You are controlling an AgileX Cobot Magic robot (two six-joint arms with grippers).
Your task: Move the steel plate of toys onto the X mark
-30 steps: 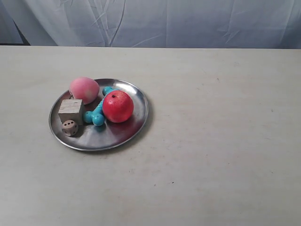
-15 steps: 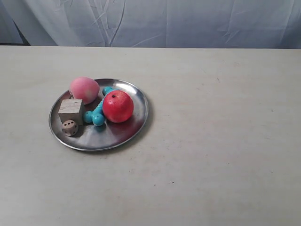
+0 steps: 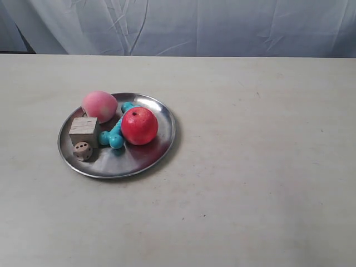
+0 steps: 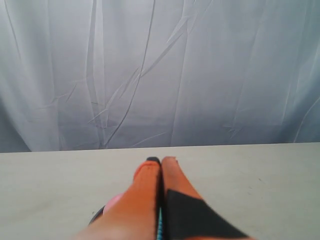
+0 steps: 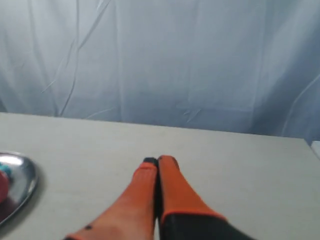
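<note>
Fingers sit nearest the lenses. The left gripper (image 4: 161,161) has both orange fingers pressed flat together, no gap btw the tips, nothing held. Same for the right gripper (image 5: 158,161): orange fingers closed tip to tip, empty.

Beyond the right gripper's fingers lies the pale desk (image 5: 240,165). Off to one side is the steel plate (image 5: 25,175) w/ a bit of red and teal on it, well apart from the tips. By the left gripper's fingers a sliver of pink and a dark curved edge peek out; too little to tell more.

Ext. view, front to back:
- Bare desk runs along the near edge.
- Next comes the plate, flat on the desk, in the half toward the edge at the view's left, away from every edge & corner.
- Nearest on the plate is the small wooden die (image 3: 83,151), by the near rim on the side toward that same desk edge.
- Just behind the die is the plain wooden cube (image 3: 84,130).
- Approx at the plate's ctr lies the teal bone (image 3: 114,136), btw the cube and the red apple (image 3: 139,125).
- The apple sits upright, stem dimple up, touching the bone, on the side toward the desk's opposite edge.
- Farthest back is the pink peach (image 3: 99,105), by the far rim, just behind the cube.
- More bare desk runs to the far edge, and behind that hangs a creased pale curtain (image 3: 222,28).
</note>
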